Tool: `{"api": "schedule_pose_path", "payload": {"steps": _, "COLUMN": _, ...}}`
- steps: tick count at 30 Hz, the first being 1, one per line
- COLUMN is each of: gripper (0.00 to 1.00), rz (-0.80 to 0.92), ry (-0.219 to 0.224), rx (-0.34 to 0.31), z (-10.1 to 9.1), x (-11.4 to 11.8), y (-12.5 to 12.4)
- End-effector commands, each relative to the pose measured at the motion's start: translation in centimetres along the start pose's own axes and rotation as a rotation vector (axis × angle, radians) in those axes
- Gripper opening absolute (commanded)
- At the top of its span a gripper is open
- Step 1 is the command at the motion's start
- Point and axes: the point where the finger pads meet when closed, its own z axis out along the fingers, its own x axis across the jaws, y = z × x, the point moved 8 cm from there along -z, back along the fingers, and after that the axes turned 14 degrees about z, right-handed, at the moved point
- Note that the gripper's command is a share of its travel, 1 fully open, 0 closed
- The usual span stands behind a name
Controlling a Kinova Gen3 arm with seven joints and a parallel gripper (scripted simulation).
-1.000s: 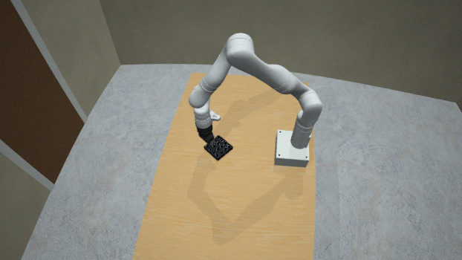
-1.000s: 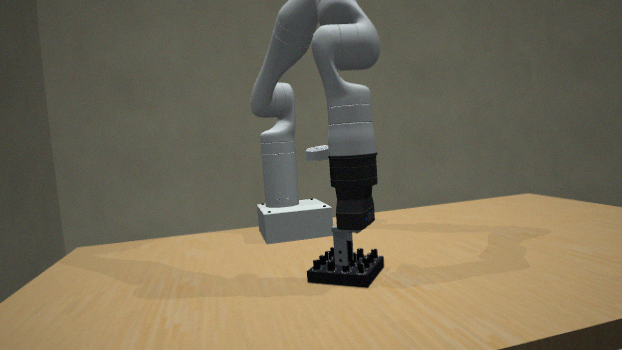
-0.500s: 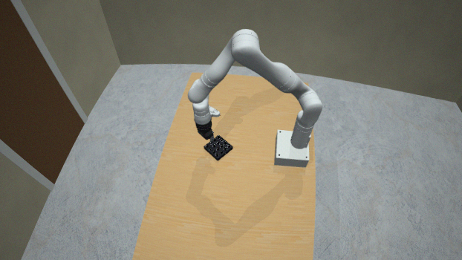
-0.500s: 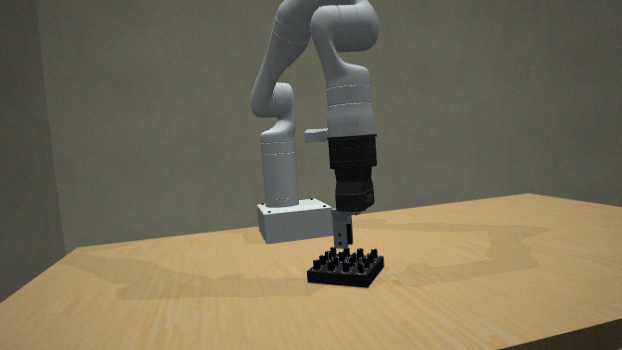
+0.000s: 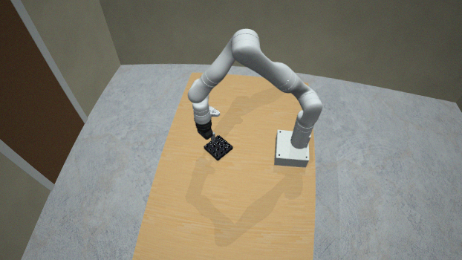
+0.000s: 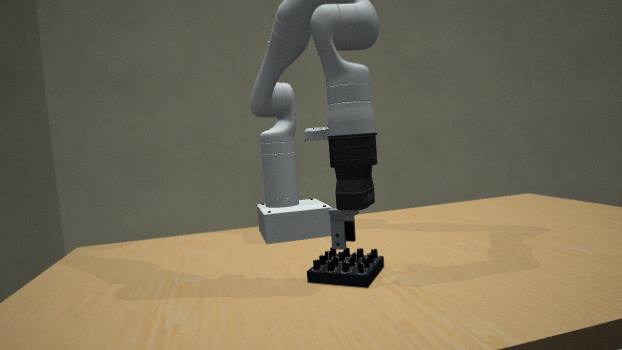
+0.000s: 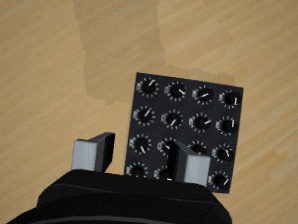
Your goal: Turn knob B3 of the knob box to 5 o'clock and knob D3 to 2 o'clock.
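Wrist view first: my hand (image 5: 213, 138) (image 6: 345, 244) (image 7: 141, 151) has its fingers well apart with nothing between them, and the exterior view puts their tips above the knobs. From there I look down to the knob box (image 5: 224, 154) (image 6: 336, 278) (image 7: 157, 132), on the table (image 5: 178, 186) (image 6: 200, 320) (image 7: 40, 60) just below the hand. The printed names sit to the left of their knobs in the wrist view, so I take left as the front and right as the rear, with column 1 along the top. That makes D3 (image 7: 140, 144) the knob framed between the fingers, its line close to 2 o'clock as I read it. B3 (image 7: 199, 147) lies two rows rearward in the same column, partly behind the right-hand finger in that picture, and I cannot tell its setting. The fingers are spread along that same front-to-rear line. If B3 still needs turning, I judge the move is a shift straight rearward, kept high until the opening is centred, since a low finger could nudge C3 (image 7: 169, 146) on the way. If it is set, I need only lift clear.

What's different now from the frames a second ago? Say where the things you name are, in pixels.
The pincer (image 6: 343, 245) (image 7: 141, 151) has risen from among the knobs to just above the knob box (image 5: 220, 148) (image 6: 340, 277) (image 7: 159, 131), the arm lifting with it. It stands open. The box and the arm's base (image 5: 284, 146) (image 6: 295, 227) stayed put.
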Motion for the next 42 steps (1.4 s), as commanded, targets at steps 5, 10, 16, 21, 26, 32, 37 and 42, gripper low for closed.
{"api": "schedule_pose_path", "payload": {"steps": 5, "gripper": 1.00, "rz": 0.000, "ry": -0.001, "rx": -0.002, "z": -1.5, "x": 0.0, "y": 0.1}}
{"api": "schedule_pose_path", "payload": {"steps": 10, "gripper": 1.00, "rz": 0.000, "ry": -0.001, "rx": -0.002, "z": -4.5, "x": 0.0, "y": 0.0}}
{"api": "schedule_pose_path", "payload": {"steps": 16, "gripper": 1.00, "rz": 0.000, "ry": -0.001, "rx": -0.002, "z": -7.3, "x": 0.0, "y": 0.0}}
{"api": "schedule_pose_path", "payload": {"steps": 21, "gripper": 1.00, "rz": 0.000, "ry": -0.001, "rx": -0.002, "z": -10.2, "x": 0.0, "y": 0.0}}
{"api": "schedule_pose_path", "payload": {"steps": 26, "gripper": 1.00, "rz": 0.000, "ry": -0.001, "rx": -0.002, "z": -11.4, "x": 0.0, "y": 0.0}}
{"api": "schedule_pose_path", "payload": {"steps": 32, "gripper": 1.00, "rz": 0.000, "ry": -0.001, "rx": -0.002, "z": -11.5, "x": 0.0, "y": 0.0}}
{"api": "schedule_pose_path", "payload": {"steps": 37, "gripper": 1.00, "rz": 0.000, "ry": -0.001, "rx": -0.002, "z": -11.5, "x": 0.0, "y": 0.0}}
{"api": "schedule_pose_path", "payload": {"steps": 42, "gripper": 1.00, "rz": 0.000, "ry": -0.001, "rx": -0.002, "z": -11.5, "x": 0.0, "y": 0.0}}
